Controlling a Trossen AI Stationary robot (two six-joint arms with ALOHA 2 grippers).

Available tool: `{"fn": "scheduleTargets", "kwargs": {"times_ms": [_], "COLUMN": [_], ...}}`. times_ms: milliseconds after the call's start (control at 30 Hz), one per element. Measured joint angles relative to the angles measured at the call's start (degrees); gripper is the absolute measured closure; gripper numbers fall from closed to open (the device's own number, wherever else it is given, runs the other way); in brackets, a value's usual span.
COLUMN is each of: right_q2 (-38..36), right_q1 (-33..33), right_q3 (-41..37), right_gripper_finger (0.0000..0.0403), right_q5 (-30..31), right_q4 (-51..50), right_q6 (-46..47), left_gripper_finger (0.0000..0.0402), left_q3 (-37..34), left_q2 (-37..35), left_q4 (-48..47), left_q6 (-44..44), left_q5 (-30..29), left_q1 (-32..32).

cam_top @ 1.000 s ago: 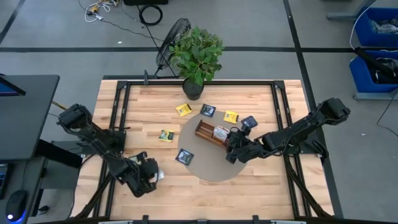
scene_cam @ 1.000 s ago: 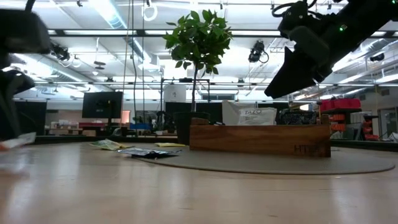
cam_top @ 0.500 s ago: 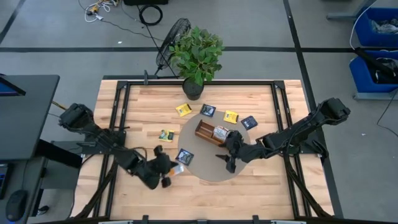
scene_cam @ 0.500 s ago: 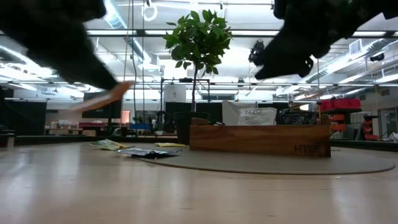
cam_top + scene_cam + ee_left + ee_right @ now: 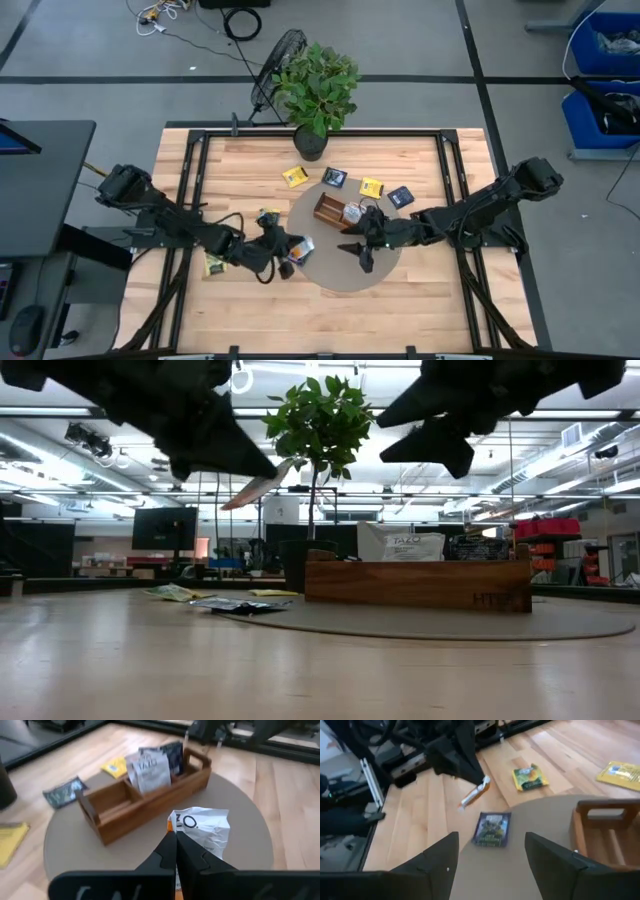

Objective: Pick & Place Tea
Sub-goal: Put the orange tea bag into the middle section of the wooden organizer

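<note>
A white-and-orange tea packet (image 5: 200, 832) is pinched tight by the left gripper (image 5: 175, 851) and is held in the air just beside the wooden box (image 5: 145, 800), over the round mat (image 5: 240, 820). It should be brought to the right gripper's open fingers and handed over. One white packet (image 5: 150, 767) is already stood in the box, and maybe a dark one too. The right gripper (image 5: 492, 852) is held near the box with its fingers spread wide and nothing in them. It should meet the left gripper and close on the packet to take it.

— What do I count on the desk (image 5: 420, 290)?
— One long brown wooden box (image 5: 338, 213), one round grey mat (image 5: 345, 270), one potted green plant (image 5: 316, 88), and seven flat square tea packets lying loose.
</note>
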Motion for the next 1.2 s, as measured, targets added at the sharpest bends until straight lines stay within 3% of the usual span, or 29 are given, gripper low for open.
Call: {"fn": "scheduleTargets", "kwargs": {"times_ms": [200,567,933,1200], "right_q2": [0.0,0.1,1.9,4.0], "right_q1": [-1.8,-3.5,-6.6,-7.1], "right_q3": [0.0,2.8,3.2,4.3], "right_gripper_finger": [0.0168,0.0168,0.0168,0.0168], "right_q5": [-0.8,-0.7,-0.5,-1.1], "right_q4": [4.8,4.1,4.4,4.6], "right_q6": [0.1,-2.0,-1.6,-1.6], "left_gripper_finger": [0.0399,0.0399,0.0399,0.0399], "left_q3": [0.0,0.0,0.0,0.0], "left_q2": [0.0,1.4,3.9,3.9], "left_q4": [4.7,15.4,23.8,23.9], "left_q6": [3.6,9.4,12.4,13.4], "left_q5": [0.0,0.1,2.6,2.5], "left_q1": [2.6,7.6,8.0,8.1]}}
